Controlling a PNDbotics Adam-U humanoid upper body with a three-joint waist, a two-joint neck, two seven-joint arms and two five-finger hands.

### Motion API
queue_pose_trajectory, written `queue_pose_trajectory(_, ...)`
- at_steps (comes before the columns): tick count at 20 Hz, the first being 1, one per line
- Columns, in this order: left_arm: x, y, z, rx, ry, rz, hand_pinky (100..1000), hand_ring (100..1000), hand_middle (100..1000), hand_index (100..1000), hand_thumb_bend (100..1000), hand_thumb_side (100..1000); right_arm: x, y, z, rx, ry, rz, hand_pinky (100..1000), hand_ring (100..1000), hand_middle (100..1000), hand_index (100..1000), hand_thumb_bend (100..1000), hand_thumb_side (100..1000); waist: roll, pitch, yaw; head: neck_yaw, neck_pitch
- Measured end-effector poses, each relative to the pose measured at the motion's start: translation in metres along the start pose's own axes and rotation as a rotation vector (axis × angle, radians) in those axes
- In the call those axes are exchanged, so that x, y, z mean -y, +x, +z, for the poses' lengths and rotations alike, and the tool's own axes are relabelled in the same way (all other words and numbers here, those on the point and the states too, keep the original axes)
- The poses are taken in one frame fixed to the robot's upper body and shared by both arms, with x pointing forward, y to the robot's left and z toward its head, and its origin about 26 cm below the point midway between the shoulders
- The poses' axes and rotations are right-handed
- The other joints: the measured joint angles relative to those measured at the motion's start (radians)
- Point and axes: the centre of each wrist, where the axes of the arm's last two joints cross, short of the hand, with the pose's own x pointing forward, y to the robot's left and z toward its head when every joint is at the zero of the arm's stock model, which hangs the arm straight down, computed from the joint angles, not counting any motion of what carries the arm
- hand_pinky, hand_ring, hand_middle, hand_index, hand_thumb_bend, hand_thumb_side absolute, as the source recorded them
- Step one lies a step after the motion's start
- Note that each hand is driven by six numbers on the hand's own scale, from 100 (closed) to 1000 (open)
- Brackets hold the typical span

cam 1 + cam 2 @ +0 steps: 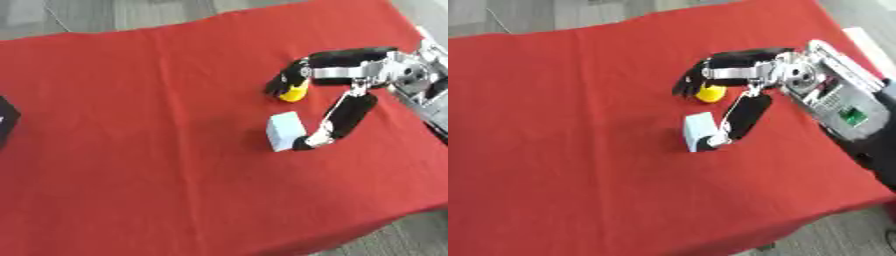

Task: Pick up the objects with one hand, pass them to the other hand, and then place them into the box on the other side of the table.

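A small yellow object (296, 93) lies on the red cloth (157, 150) of the worktop, toward the far right, partly covered by the dark fingers (285, 82) of the right hand (726, 67). The fingers curl down over its far and left sides, while the thumb (343, 120) reaches toward the near side and ends beside a pale blue-white block (283, 131). The hand is still nearly wide open about the yellow object and not pinching it, but whether the object is touched cannot be told from either view. The block stands just near of the yellow object, apart from it and touching or almost touching the thumb tip. The right arm (837, 102), silver and black, enters from the far right edge. At the left edge of the left eye view a dark shape (7, 122) shows; what it is cannot be made out, and the left hand is not seen. By these views the task is at its first step: the grasp is being formed, nothing is lifted, and the handover and the placing in the box both remain.
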Motion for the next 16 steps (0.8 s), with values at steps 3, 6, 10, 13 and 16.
queue_pose_trajectory(3,0.0001,-0.0005,0.0003,-0.001,0.000,0.000,812,801,785,744,172,758,-0.0018,0.0017,-0.0026,-0.012,0.000,0.009,866,853,795,897,511,304,0.000,0.000,-0.001,-0.002,0.000)
queue_pose_trajectory(6,0.0002,-0.0010,0.0006,-0.003,-0.001,-0.001,812,802,785,743,168,760,-0.0035,0.0032,-0.0049,-0.024,0.001,0.018,861,849,793,900,499,285,0.000,0.000,-0.002,-0.002,0.000)
queue_pose_trajectory(10,0.0004,-0.0023,0.0013,-0.007,-0.002,-0.002,812,802,785,742,167,761,-0.0073,0.0041,-0.0075,-0.038,-0.007,0.017,861,850,794,900,497,285,0.000,0.000,-0.005,0.001,0.000)
queue_pose_trajectory(13,0.0006,-0.0033,0.0019,-0.009,-0.003,-0.002,813,803,786,741,164,762,-0.0085,0.0051,-0.0089,-0.042,-0.007,0.019,864,851,797,899,491,276,0.000,0.000,-0.007,0.003,0.000)
queue_pose_trajectory(16,0.0007,-0.0039,0.0022,-0.011,-0.003,-0.003,813,803,786,740,163,763,-0.0091,0.0053,-0.0093,-0.054,-0.001,0.029,876,853,808,901,485,276,0.000,0.000,-0.009,0.003,0.000)
